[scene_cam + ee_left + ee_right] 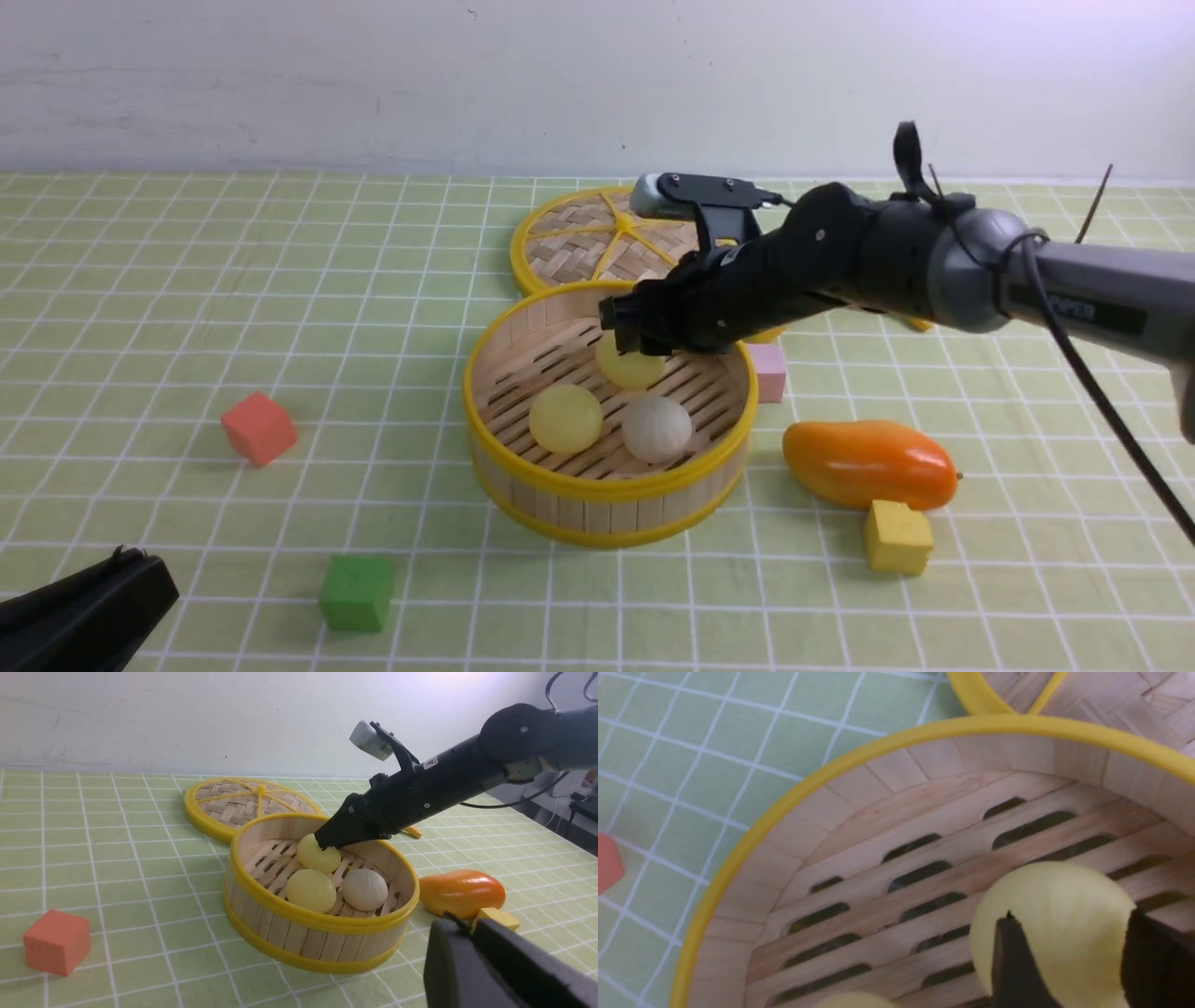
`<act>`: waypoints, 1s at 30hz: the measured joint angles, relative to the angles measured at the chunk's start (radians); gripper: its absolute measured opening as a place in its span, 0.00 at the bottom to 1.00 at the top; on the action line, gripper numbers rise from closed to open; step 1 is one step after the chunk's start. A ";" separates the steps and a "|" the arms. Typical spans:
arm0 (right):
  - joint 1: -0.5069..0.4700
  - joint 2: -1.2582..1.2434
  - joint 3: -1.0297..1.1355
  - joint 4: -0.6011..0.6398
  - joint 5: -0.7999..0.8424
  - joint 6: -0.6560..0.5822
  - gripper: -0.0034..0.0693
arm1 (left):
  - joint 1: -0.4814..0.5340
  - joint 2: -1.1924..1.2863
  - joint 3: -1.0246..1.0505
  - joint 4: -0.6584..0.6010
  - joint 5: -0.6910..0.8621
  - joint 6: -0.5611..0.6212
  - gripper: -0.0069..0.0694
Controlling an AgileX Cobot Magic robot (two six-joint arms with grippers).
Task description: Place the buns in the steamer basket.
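Right wrist view was filled by the right gripper (pixel 1071 924), whose two dark fingers (pixel 1013 961) were partly open over a pale yellow bun (pixel 1055 896). That bun was set on the slatted floor of the steamer basket (pixel 752 830), toward its far wall. Three smooth, round buns were counted inside the yellow-rimmed basket: the one under the right gripper, a second pale yellow bun (pixel 565 419), and an off-white bun (pixel 656 428) with faint pleats. One woven lid (pixel 579 243) was laid flat just behind the basket. Four cubes were seen: a pink cube (pixel 768 371) just beside the basket, a red cube (pixel 259 427), a green cube (pixel 356 592), and a yellow cube (pixel 897 536) by the one mango (pixel 868 463). The left gripper (pixel 84 607) was shut.
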 joint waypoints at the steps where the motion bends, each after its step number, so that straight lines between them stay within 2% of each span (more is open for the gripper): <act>1: 0.000 -0.005 0.000 0.000 0.008 0.000 0.53 | 0.000 0.000 0.000 0.000 0.000 0.000 0.16; 2: -0.004 -0.062 0.000 0.000 0.084 0.000 0.59 | 0.000 0.000 0.000 0.000 0.000 0.000 0.16; 3: -0.009 -0.105 0.001 -0.002 0.142 0.000 0.60 | 0.000 0.000 0.000 0.000 0.000 0.000 0.16; 6: -0.018 -0.251 0.024 -0.045 0.300 0.020 0.54 | 0.000 0.000 0.000 0.000 0.000 0.000 0.17; 7: -0.018 -0.276 0.028 -0.050 0.308 0.028 0.53 | 0.000 0.000 0.000 0.000 0.000 0.000 0.17; 8: -0.018 -0.328 0.047 -0.081 0.341 0.044 0.49 | 0.000 0.000 0.000 0.000 0.000 0.000 0.17; 9: -0.010 -0.460 0.119 -0.151 0.395 0.096 0.36 | 0.000 0.000 0.000 0.000 0.000 0.000 0.17; 10: -0.009 -0.473 0.136 -0.159 0.401 0.102 0.33 | 0.000 0.000 0.000 0.000 0.000 0.000 0.17; 11: 0.002 -0.578 0.207 -0.210 0.415 0.146 0.23 | 0.000 0.000 0.000 0.000 0.000 0.000 0.18; 14: 0.015 -0.771 0.373 -0.299 0.409 0.243 0.05 | 0.000 0.000 0.000 0.000 0.001 0.000 0.18; 20: 0.018 -1.062 0.607 -0.436 0.348 0.367 0.02 | 0.000 0.000 0.000 0.000 0.001 0.000 0.19; 23: 0.018 -1.258 0.737 -0.526 0.334 0.443 0.03 | 0.000 0.000 0.000 0.000 0.001 0.000 0.19; 30: 0.019 -1.509 0.893 -0.686 0.320 0.543 0.07 | 0.000 0.000 0.000 0.000 0.000 0.000 0.20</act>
